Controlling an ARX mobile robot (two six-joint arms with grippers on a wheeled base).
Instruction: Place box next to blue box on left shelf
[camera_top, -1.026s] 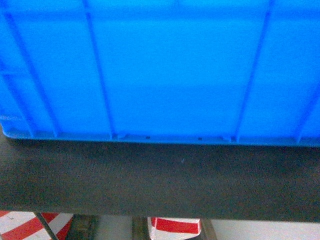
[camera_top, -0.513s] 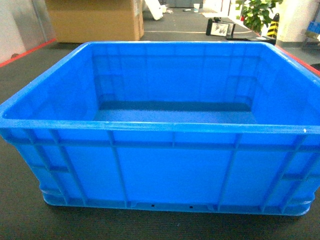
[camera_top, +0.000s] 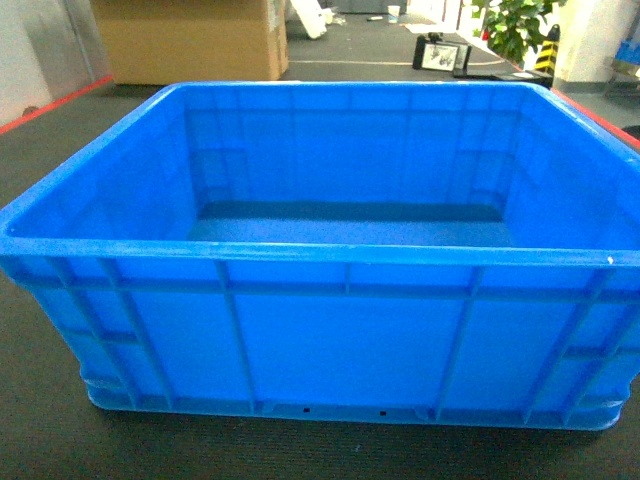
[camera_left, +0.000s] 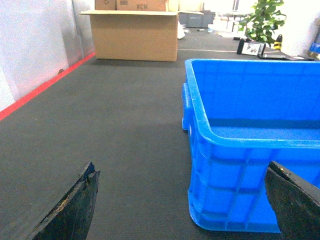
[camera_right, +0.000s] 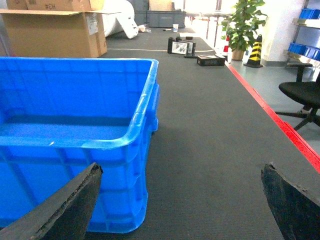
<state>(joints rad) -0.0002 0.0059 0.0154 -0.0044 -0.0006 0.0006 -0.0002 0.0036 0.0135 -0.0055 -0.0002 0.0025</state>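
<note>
The box (camera_top: 340, 340), a large bright-blue open crate with ribbed sides, stands empty on dark carpet and fills the head view. My left gripper (camera_left: 182, 170) is open, low by the floor, its span straddling the box's (camera_left: 235, 175) near left corner without touching it. My right gripper (camera_right: 182, 169) is open too, straddling the box's (camera_right: 65, 105) near right corner with nothing held. Neither gripper shows in the head view. The left shelf and the blue box on it are out of view.
A big cardboard carton (camera_top: 190, 40) stands behind the box at the far left. Red floor lines (camera_left: 45, 85) (camera_right: 280, 125) run along both sides. To the right are an office chair (camera_right: 302, 95), a striped cone (camera_right: 255, 50) and a potted plant (camera_right: 243, 25).
A second ago the head view showed only the box's lower side wall close up; it now looks down into the whole box. Over the last half second nothing has shifted.
</note>
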